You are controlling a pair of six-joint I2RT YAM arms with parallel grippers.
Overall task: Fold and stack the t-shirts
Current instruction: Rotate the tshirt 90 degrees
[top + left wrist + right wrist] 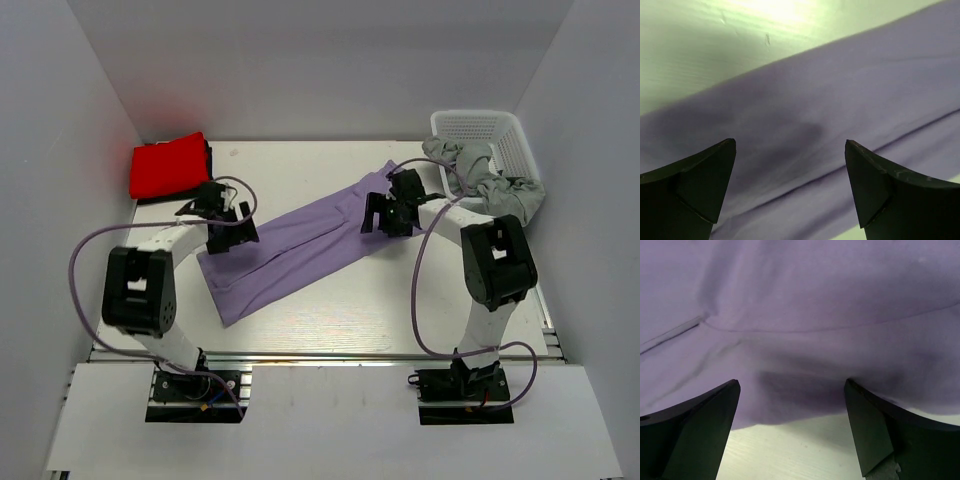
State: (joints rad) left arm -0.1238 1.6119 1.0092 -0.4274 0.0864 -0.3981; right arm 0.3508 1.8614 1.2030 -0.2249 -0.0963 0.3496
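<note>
Position of lavender t-shirt (300,245): flat on desk (330,320), long axis diagonal, near-left to far-right. Left jaws above near-left end, right jaws above far-right end; both spread wide, empty. Red t-shirt (168,165): folded, far-left corner.

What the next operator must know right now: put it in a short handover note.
Left gripper: open, low over the near-left end of the lavender t-shirt, holding nothing.
Right gripper: open, over the shirt's far-right end, holding nothing.
Red t-shirt: folded, at the far-left corner of the table.
Lavender t-shirt: a long diagonal strip mid-table, apparently folded lengthwise.
Grey cloth hangs over the white basket, far right.
Left to do: fold the lavender strip shorter and stack it with the red one.
</note>
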